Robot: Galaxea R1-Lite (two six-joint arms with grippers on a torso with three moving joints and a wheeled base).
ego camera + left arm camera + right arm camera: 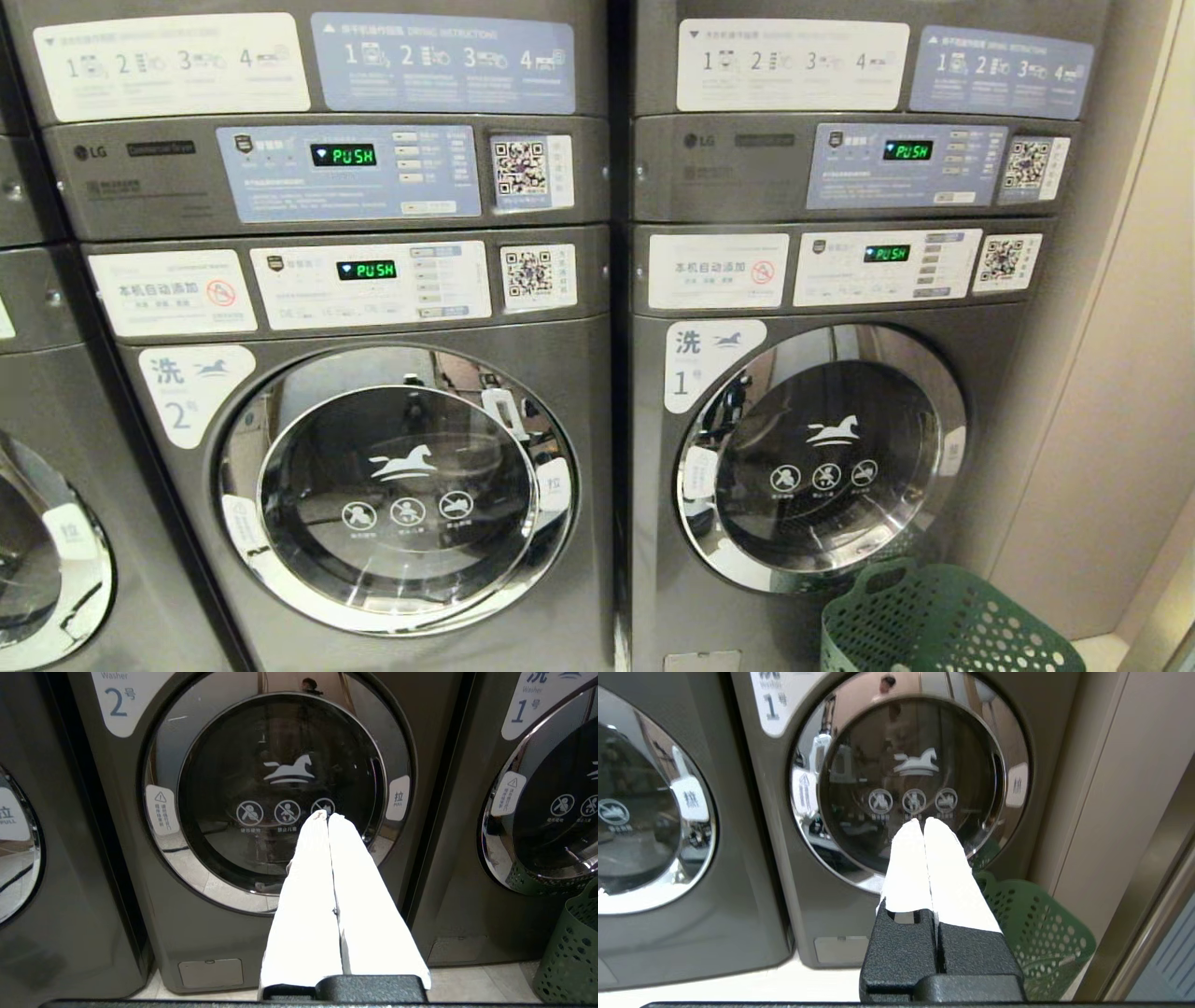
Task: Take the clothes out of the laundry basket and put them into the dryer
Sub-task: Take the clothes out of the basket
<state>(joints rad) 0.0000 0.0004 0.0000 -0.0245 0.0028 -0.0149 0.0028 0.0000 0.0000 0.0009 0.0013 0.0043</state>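
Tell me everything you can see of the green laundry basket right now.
The green laundry basket is perforated plastic with round holes and a cut-out handle in its rim. It stands upright on the pale floor at the foot of machine number 1, close to its closed door and beside the beige wall. Its inside is out of sight, so no clothes show. Nothing grips it.

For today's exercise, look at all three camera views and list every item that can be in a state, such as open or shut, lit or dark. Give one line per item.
Machine 2 door: shut.
Machine 1 door: shut.
Four control displays, e.g.: lit, reading PUSH.
Green laundry basket: upright on the floor, right of machine 1; contents not visible.
Left pincer: shut, holding nothing.
Right pincer: shut, holding nothing.
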